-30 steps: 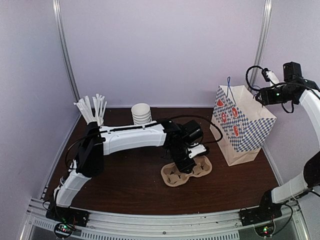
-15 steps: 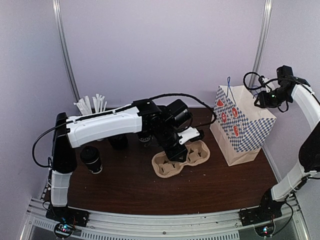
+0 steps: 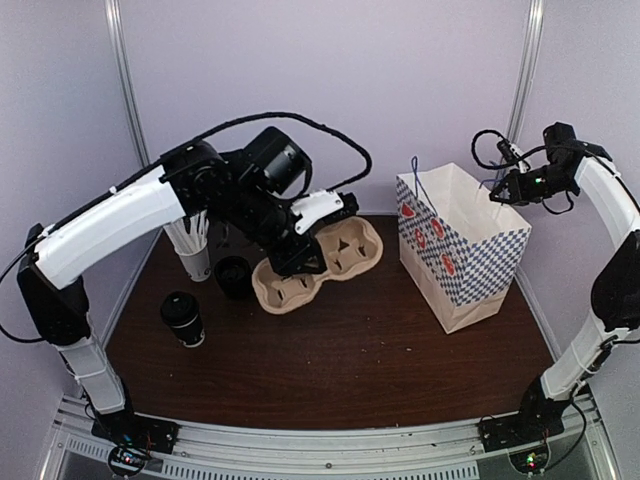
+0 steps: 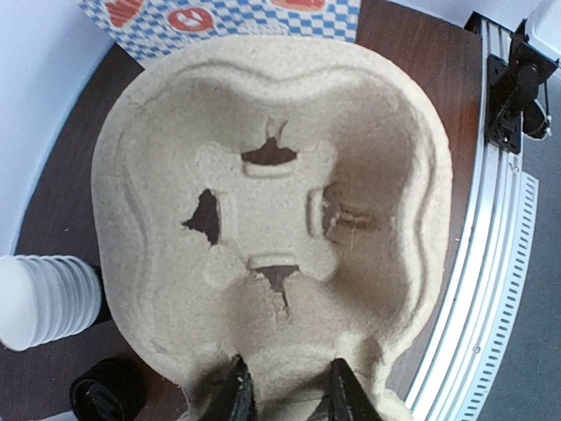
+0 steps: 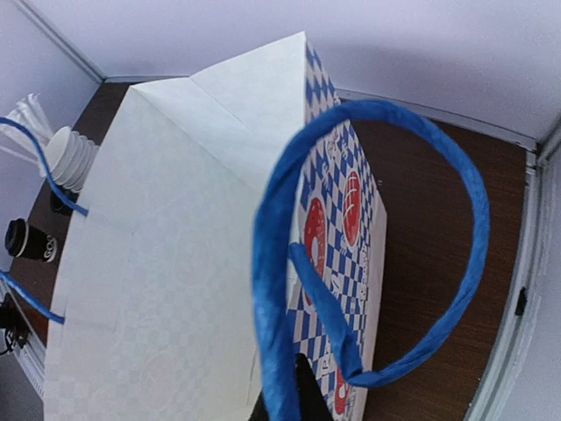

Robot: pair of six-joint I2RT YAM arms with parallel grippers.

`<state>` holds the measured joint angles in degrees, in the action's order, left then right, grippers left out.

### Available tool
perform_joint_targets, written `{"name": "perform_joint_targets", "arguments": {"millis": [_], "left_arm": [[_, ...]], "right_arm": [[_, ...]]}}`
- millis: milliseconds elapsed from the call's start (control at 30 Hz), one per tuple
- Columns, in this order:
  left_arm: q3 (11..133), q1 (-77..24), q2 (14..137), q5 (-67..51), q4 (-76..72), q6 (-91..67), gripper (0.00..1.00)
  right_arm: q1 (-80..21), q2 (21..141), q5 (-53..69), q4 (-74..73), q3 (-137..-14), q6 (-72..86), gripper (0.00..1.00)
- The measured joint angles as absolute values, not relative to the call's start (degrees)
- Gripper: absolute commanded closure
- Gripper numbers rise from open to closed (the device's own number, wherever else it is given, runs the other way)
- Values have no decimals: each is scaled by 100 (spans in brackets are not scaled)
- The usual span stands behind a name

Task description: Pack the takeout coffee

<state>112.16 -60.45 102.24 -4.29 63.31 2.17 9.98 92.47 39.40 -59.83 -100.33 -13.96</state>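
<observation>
Right, the left tool [image 4: 285, 386] is pinched shut on the rim of the one beige moulded-pulp cup carrier [image 3: 345, 250], holding it aloft, likely for loading. The right tool [image 3: 497, 195] grips one of two blue cord handles [image 5: 267, 289], propping the single blue-checked paper bag [image 3: 450, 250] open. The black-lidded takeout coffee [image 3: 183, 318] waits at the left of the dark wooden tabletop [image 3: 350, 350], with a second dark cup [image 3: 233, 277] nearby.

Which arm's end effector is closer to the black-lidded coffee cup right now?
Left. The left end effector, holding the cardboard carrier, hangs just right of and beyond the coffee cup. The right end effector is far off to the right, at the top of the paper bag.
</observation>
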Motion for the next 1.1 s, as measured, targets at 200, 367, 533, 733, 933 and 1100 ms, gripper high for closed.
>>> {"name": "perform_joint_targets", "arguments": {"millis": [200,367,533,733,933,1100], "left_arm": [[11513,-5780,9688,115,6707,366,72],[11791,-5623,9308,414,6995,464,72],[12053,-5568,8840,510,7170,508,72],[12658,-5568,8650,438,7338,508,72],[12687,-5570,8512,-14,7288,530,72],[12562,-5568,8403,-237,7126,576,73]], "right_arm": [[-5,9056,4515,-6429,-10219,-1741,100],[-1068,8917,5004,-6840,-10280,-2021,100],[-1986,9041,5336,-7295,-10597,-2279,100],[-2792,9605,5690,-7592,-11369,-2388,100],[-3295,10431,5802,-7771,-11745,-2539,100],[-3581,11080,5763,-7889,-12068,-2674,83]]}}
